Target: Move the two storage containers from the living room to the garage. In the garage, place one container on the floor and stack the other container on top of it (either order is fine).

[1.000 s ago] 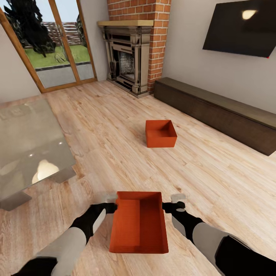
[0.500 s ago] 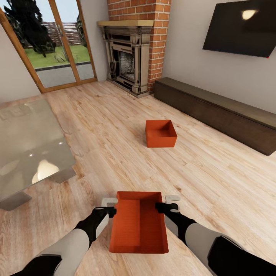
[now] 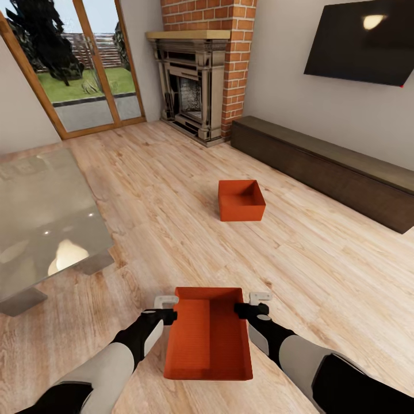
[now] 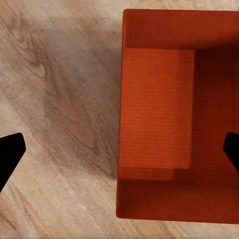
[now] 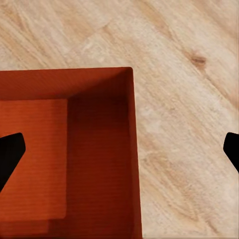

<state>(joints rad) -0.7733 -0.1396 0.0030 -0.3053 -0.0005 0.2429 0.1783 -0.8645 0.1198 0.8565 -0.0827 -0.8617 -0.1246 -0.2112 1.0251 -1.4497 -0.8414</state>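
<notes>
From the head view, you have the near storage container (image 3: 208,333) on the wood plank floor (image 3: 322,276) at six o'clock, straight before the trunk. The left gripper (image 3: 167,309) sits at its nine o'clock wall and the right gripper (image 3: 257,305) at its three o'clock wall, so my guess is you mean a two-sided lift by the rims. The far storage container (image 3: 241,199) waits at twelve o'clock, well apart. The glass table (image 3: 46,218) lies at ten o'clock, the dark low cabinet (image 3: 328,167) at two o'clock, the fireplace (image 3: 192,86) beyond. Nothing stands between the two bins.

In the left wrist view, your fingers (image 4: 10,154) are spread wide, one over bare floor, the other over the bin's inside; its wall runs between them, ungripped.

In the right wrist view, the fingers (image 5: 9,152) likewise stand apart astride the bin's wall (image 5: 133,149), clamped on nothing.
</notes>
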